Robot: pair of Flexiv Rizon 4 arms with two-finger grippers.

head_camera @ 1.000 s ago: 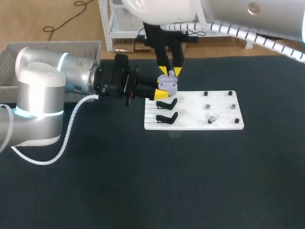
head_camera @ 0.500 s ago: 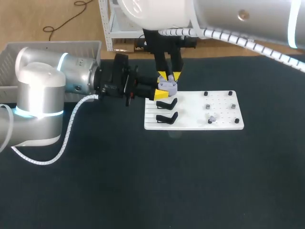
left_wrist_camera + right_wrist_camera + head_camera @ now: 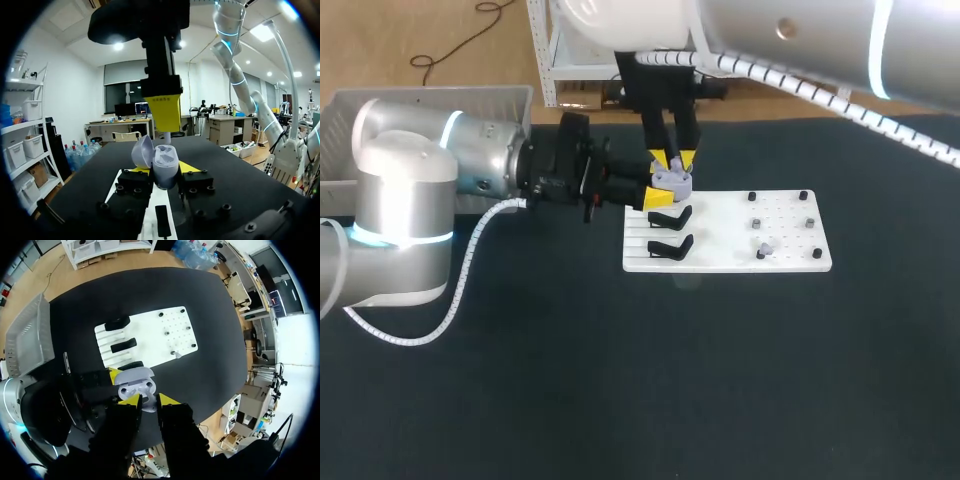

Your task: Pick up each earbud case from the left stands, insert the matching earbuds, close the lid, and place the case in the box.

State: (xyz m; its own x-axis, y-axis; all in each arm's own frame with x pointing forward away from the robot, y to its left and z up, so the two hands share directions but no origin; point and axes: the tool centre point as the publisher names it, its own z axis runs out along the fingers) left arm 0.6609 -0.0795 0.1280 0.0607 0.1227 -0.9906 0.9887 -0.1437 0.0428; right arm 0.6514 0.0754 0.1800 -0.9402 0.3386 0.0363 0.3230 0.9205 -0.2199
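Observation:
My left gripper [image 3: 664, 192] comes in from the left and is shut on an open lavender earbud case [image 3: 672, 181] held above the back left corner of the white board [image 3: 730, 262]. In the left wrist view the case [image 3: 165, 164] stands between my yellow tips with its lid [image 3: 143, 151] swung up to one side. My right gripper [image 3: 673, 160] hangs straight above the case, shut on a small lavender earbud [image 3: 148, 403]. That earbud sits just over the case's sockets [image 3: 135, 385]. Another earbud [image 3: 765, 243] rests on the board's peg area.
Three black stands [image 3: 670, 217] [image 3: 670, 246] sit bare on the board's left part, right below the held case. Small black pegs dot the board's right part. A grey bin [image 3: 345, 120] stands at the table's back left, behind my left arm.
My right gripper has come down a little with the earbud, closer to the open case. The left arm and the case have stayed still.

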